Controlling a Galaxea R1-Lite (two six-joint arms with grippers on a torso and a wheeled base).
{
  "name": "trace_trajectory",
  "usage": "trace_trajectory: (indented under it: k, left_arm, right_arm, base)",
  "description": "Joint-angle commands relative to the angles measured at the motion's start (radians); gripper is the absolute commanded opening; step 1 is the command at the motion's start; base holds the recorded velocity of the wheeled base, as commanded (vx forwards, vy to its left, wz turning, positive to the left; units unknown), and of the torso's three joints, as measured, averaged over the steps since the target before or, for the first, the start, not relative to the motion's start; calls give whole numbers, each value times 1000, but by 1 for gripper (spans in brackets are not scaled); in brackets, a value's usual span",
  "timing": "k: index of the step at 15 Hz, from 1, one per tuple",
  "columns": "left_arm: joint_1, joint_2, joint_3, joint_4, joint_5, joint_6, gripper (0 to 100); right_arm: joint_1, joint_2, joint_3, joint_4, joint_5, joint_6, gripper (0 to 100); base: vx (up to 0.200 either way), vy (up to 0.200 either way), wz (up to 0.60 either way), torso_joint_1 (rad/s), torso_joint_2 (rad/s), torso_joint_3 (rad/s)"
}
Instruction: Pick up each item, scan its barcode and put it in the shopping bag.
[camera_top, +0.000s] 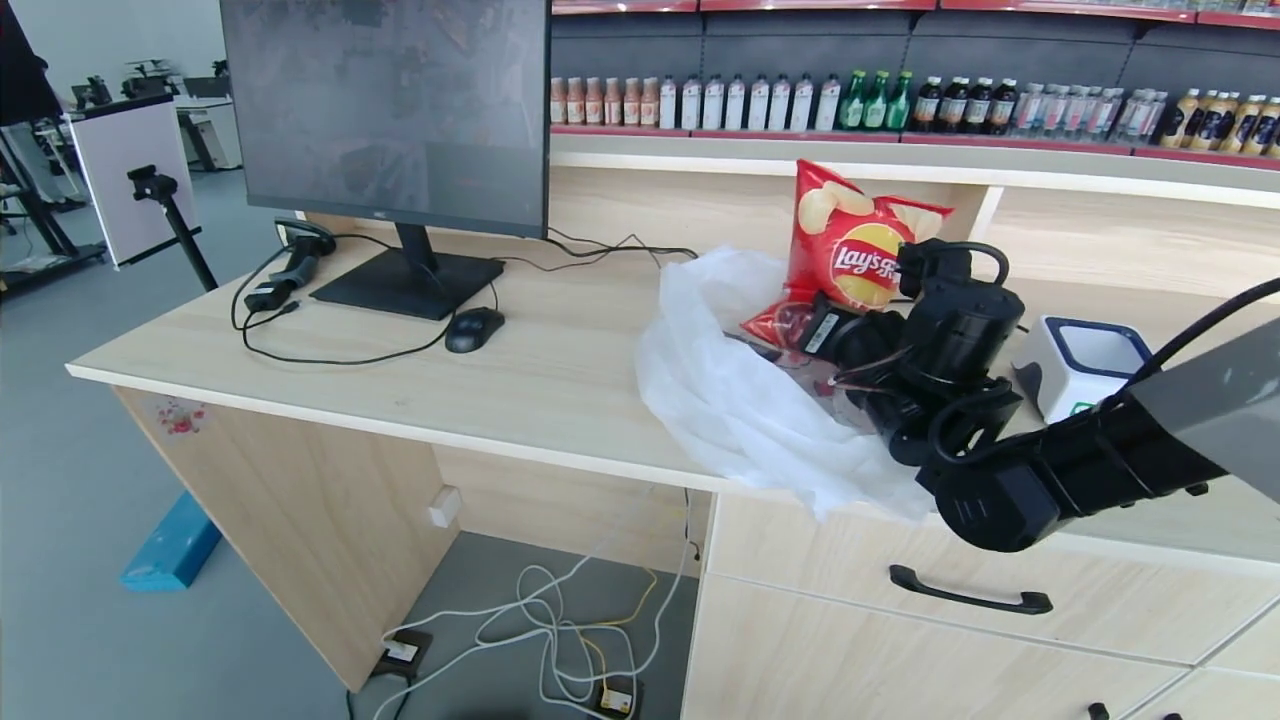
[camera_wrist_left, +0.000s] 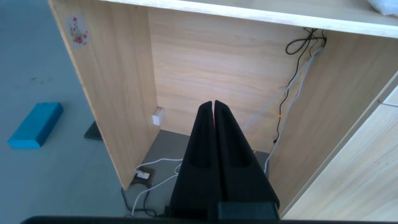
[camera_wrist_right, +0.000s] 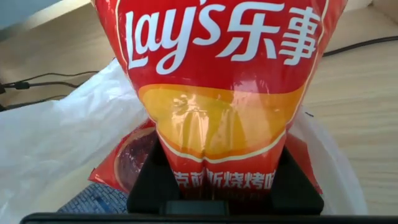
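Observation:
A red chips bag (camera_top: 860, 235) stands upright over the open mouth of the white plastic shopping bag (camera_top: 730, 400) on the wooden counter. My right gripper (camera_top: 815, 325) is shut on the chips bag's lower end. In the right wrist view the chips bag (camera_wrist_right: 224, 81) rises from between the black fingers of my right gripper (camera_wrist_right: 217, 180), with the shopping bag (camera_wrist_right: 56, 143) below it. A red packet (camera_wrist_right: 121, 165) and a blue item (camera_wrist_right: 93, 199) lie inside the bag. My left gripper (camera_wrist_left: 214, 109) hangs low beside the desk, shut on nothing.
A white box scanner (camera_top: 1085, 365) with a dark-rimmed window stands right of the bag. On the counter's left are a monitor (camera_top: 385, 110), a mouse (camera_top: 474, 329), a handheld scanner (camera_top: 300, 262) and cables. Bottle shelves (camera_top: 900, 100) run behind. Cables lie under the desk (camera_wrist_left: 149, 174).

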Motion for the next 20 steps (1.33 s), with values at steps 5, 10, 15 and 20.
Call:
trace_trajectory:
  k: [5, 10, 15, 20]
  left_arm:
    - [0, 0, 0, 0, 0, 1, 0]
    - [0, 0, 0, 0, 0, 1, 0]
    - [0, 0, 0, 0, 0, 4, 0]
    - [0, 0, 0, 0, 0, 27, 0]
  right_arm:
    - [126, -153, 197, -7, -7, 5, 0]
    - [174, -164, 257, -7, -11, 7, 0]
    - [207, -150, 319, -16, -39, 30, 0]
    - [204, -142, 311, -21, -39, 31, 100]
  base:
    - [0, 0, 0, 0, 0, 0]
    - [0, 0, 0, 0, 0, 0]
    - [0, 0, 0, 0, 0, 0]
    - [0, 0, 0, 0, 0, 0]
